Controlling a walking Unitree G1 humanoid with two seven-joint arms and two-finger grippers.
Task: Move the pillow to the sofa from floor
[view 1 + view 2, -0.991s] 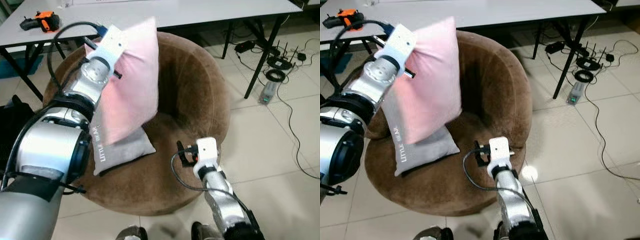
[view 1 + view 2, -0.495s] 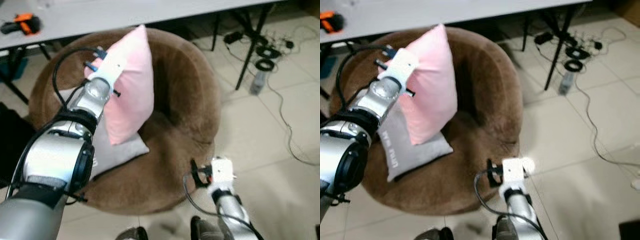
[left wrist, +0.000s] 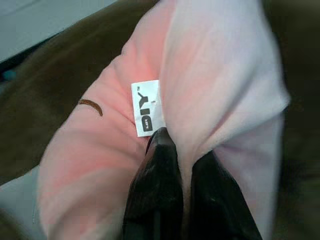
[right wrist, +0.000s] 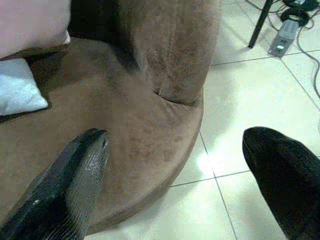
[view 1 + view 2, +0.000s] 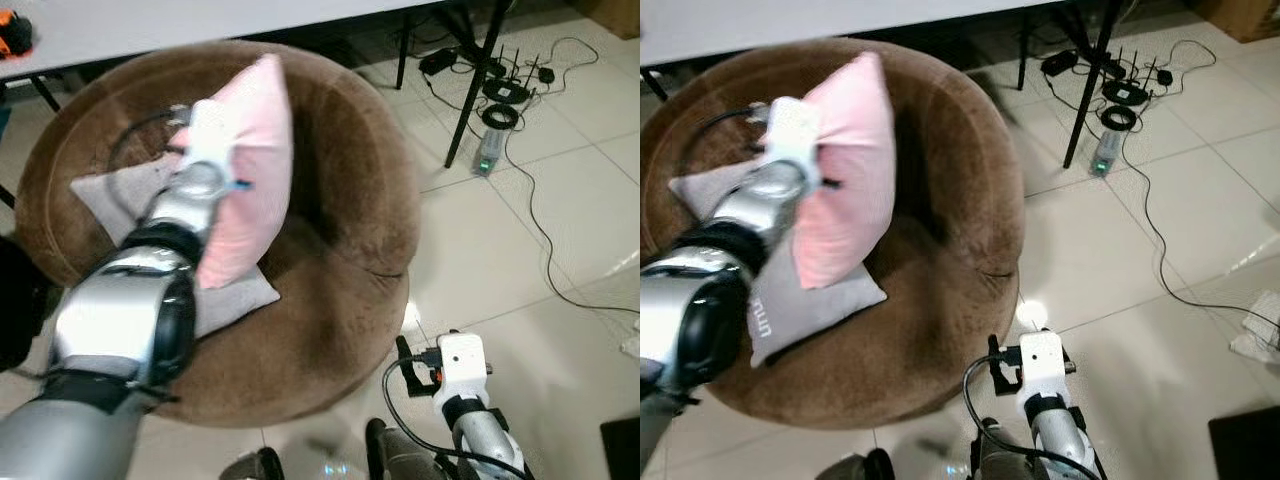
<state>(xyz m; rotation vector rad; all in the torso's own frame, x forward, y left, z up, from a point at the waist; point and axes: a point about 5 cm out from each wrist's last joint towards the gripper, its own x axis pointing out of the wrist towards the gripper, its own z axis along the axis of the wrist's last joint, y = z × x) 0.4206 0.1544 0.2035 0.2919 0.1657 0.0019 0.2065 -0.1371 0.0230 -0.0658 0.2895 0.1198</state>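
Our left arm reaches forward with its gripper (image 3: 177, 165) pinched tight on pink fabric, while our right gripper (image 4: 175, 175) hangs low, fingers spread wide.

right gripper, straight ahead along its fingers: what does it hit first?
Probably the brown sofa: the open right gripper points at the seat's front edge, where it meets the tiled floor. Depth is unclear; a lower line would meet the floor first.
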